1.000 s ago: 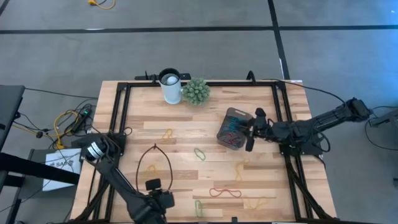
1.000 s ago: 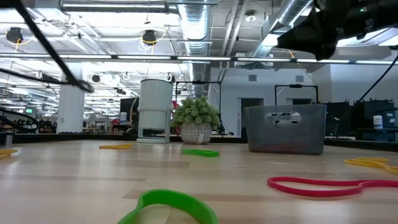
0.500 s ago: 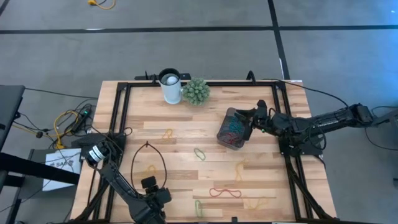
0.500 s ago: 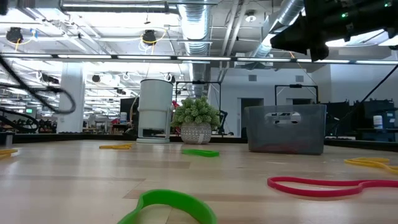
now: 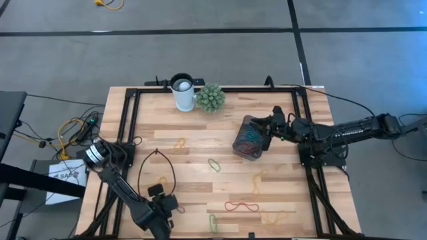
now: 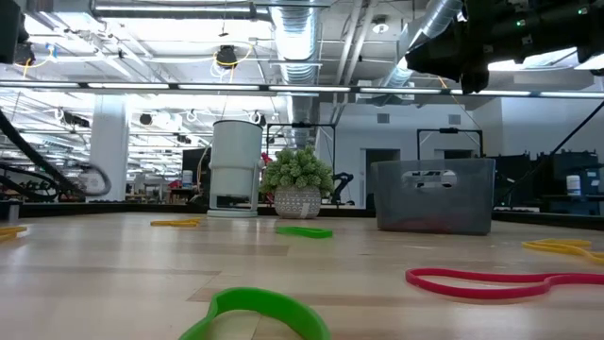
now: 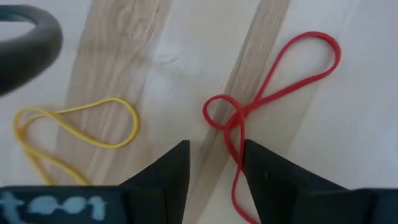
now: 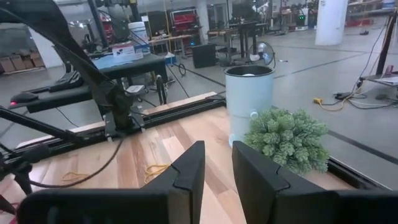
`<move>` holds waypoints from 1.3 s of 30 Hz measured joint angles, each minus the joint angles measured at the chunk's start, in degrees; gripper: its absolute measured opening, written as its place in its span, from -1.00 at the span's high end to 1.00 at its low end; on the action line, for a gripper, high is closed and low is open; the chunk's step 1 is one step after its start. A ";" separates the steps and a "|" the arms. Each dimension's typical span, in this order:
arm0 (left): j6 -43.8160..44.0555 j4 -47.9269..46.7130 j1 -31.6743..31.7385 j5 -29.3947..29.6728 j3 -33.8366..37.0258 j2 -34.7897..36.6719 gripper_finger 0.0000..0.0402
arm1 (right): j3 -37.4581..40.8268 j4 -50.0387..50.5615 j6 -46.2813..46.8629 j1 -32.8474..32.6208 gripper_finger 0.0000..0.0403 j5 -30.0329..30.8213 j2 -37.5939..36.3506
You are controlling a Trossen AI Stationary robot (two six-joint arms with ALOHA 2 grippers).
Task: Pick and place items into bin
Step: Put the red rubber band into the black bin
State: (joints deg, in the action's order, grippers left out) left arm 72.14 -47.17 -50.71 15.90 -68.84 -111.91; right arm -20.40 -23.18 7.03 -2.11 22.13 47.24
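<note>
- Left gripper low over the table's near-left part, jaws spread with bare wood in the gap — nothing pinched.
- Just past its fingers, a red band twisted into a knot, one strand running alongside the one finger; apart from it on the other side, a yellow band.
- Right gripper raised at the right edge of the bin, jaws parted by a narrow gap, empty between the fingers.
- Bin right of centre on the table, a tangle of bands inside — blue and red among them.
- Loose on the wood in the high view: a yellow band left of centre, a green band near the middle, another yellow nearer and to the right, a red one along the near side, a green one at the near edge, a pale yellow one at near right.
- At the far edge, a white cup with a green plant ball touching its right side.
- A black cable looping over the left half of the table.
</note>
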 joint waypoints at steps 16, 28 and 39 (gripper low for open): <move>6.41 8.84 -0.03 6.53 4.22 2.28 0.37 | 0.00 0.00 0.00 0.00 0.62 0.24 0.00; 4.53 9.60 3.73 24.06 3.45 1.76 0.96 | 0.00 0.02 0.02 0.02 0.62 0.26 0.00; -25.53 16.70 22.97 34.27 -6.62 2.01 0.99 | 0.02 1.75 3.42 -1.08 0.62 0.25 0.00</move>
State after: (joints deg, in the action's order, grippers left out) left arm 46.61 -30.48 -27.75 50.17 -75.46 -109.89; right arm -20.38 -21.43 10.45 -3.19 22.38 47.24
